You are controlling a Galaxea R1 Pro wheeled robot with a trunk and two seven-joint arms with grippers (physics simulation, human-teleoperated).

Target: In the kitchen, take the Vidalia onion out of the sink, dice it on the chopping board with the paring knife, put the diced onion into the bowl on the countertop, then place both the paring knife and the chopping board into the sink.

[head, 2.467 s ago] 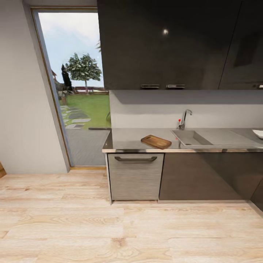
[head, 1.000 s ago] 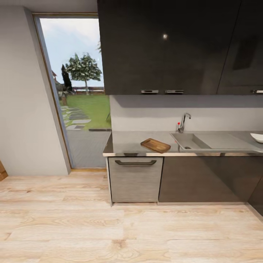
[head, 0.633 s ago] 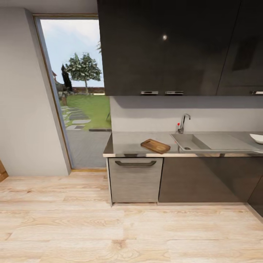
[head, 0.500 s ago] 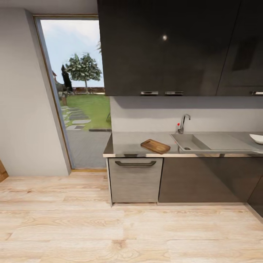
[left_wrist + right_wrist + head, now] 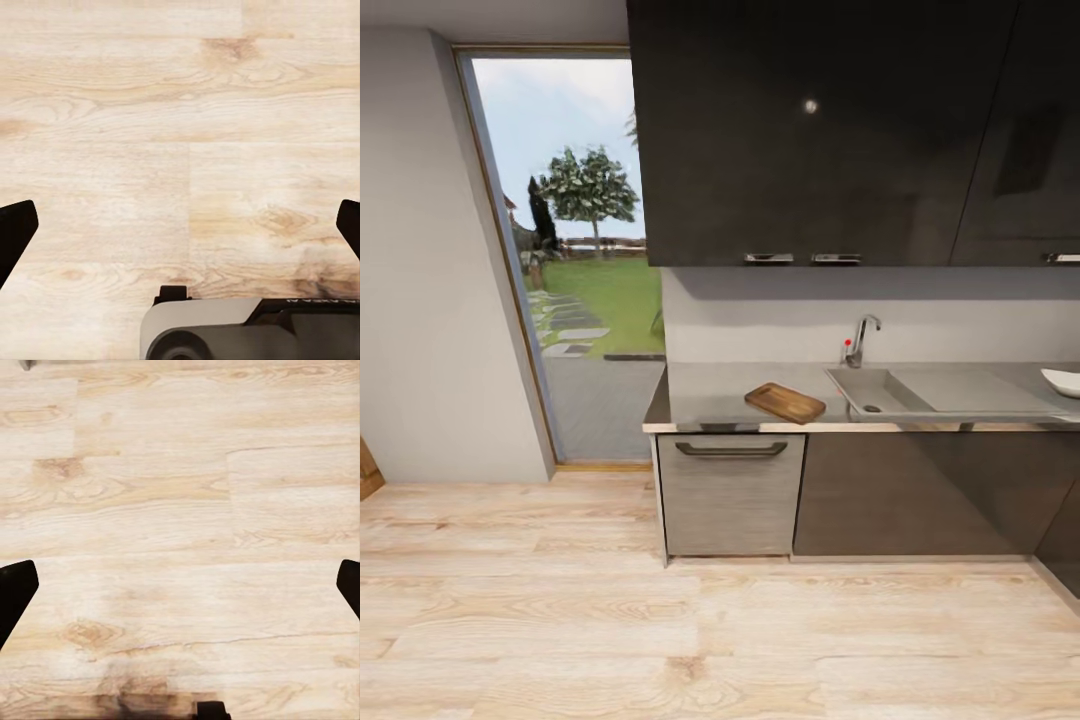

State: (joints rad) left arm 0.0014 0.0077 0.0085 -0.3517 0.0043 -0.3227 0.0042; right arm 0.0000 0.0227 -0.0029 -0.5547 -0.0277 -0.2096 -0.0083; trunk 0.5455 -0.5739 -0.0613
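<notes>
Room: kitchen with glossy dark cabinets (image 5: 810,130), pale walls and a light plank floor (image 5: 690,630); a tall glass door (image 5: 565,230) at the left of the head view looks onto a garden.
Countertop: grey countertop (image 5: 710,390) running across the middle right of the head view, well apart from the robot.
Chopping board: brown board (image 5: 786,402) lying flat near the counter's front edge, just left of the sink.
Sink: grey basin (image 5: 875,392) with its drain showing, tap (image 5: 860,340) behind it; the onion inside cannot be made out from here.
Bowl: white bowl (image 5: 1062,381) cut by the right edge of the head view, beyond the drainboard.
Knife: too small to find from this distance.
Left gripper: left gripper (image 5: 180,232) points down at bare floor, fingers spread wide at the frame's edges, holding nothing.
Right gripper: right gripper (image 5: 180,592) likewise wide apart over the floor, empty.
Step in hand: most likely the approach to the counter.
Doing it well: drive forward and somewhat right so the basin ends up centred in front, stop short of the cabinet fronts, and raise the arms only once close.
</notes>
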